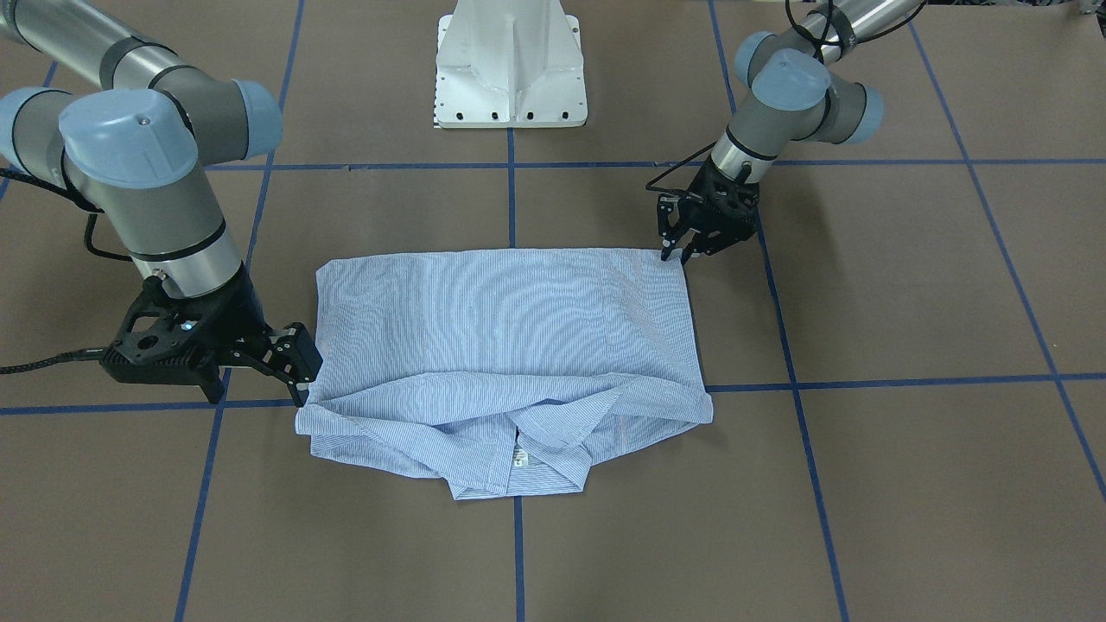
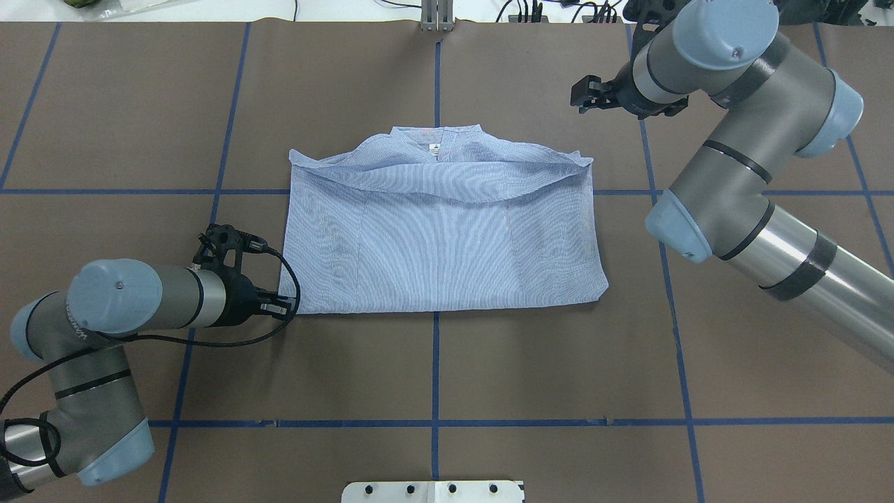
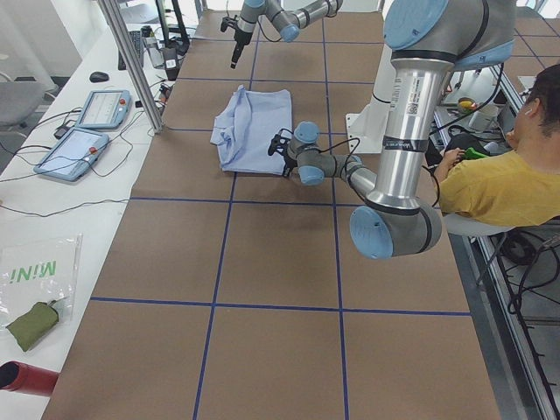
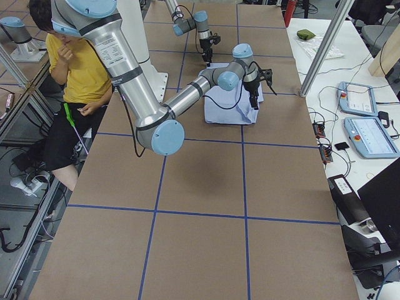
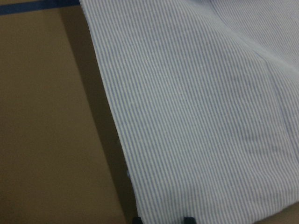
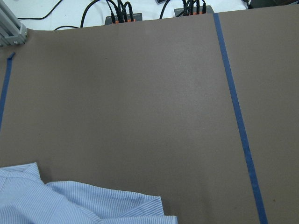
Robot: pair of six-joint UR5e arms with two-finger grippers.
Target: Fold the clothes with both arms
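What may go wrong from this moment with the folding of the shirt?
1. The left gripper sits at one corner of the shirt; it may catch only the top layer.
2. The right gripper hangs apart from the cloth, so a one-sided pull might skew the fold.
3. The collar lies rumpled and may crease.

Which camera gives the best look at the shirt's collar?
The front-facing view: the collar lies nearest that camera, its white label showing. Overhead shows it smaller, at the far edge of the shirt. In the side views it is tiny; the wrist cameras catch at most one end of it.
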